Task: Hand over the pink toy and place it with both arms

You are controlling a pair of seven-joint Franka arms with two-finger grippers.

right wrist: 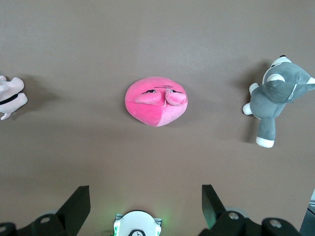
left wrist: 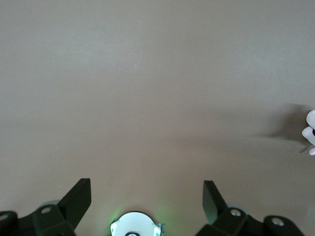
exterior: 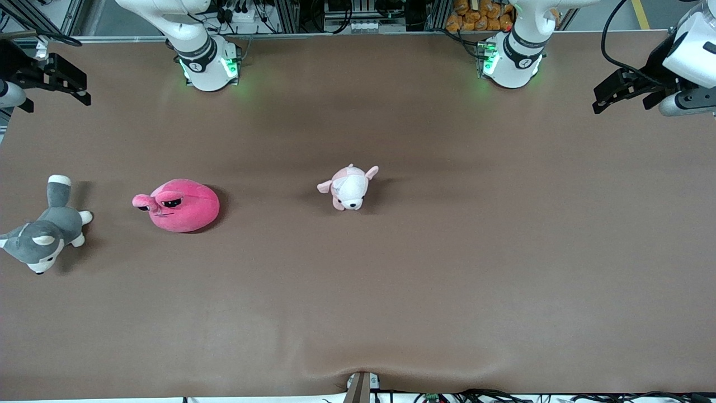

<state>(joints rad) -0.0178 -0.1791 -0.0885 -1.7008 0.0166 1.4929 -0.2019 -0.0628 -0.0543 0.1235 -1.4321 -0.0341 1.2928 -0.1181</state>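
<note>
My right pincer hangs spread and empty over the table at the right arm's end, and my left pincer hangs just as wide and empty over the left arm's end; both arms wait. The pink toy lies on the table toward the right arm's end, between the grey-and-white plush dog and the pale pink-and-white plush, apart from both. My right wrist view shows its sleepy eyes.

Hot-pink toy, grey-and-white dog, pale pink-white plush, brown table.
</note>
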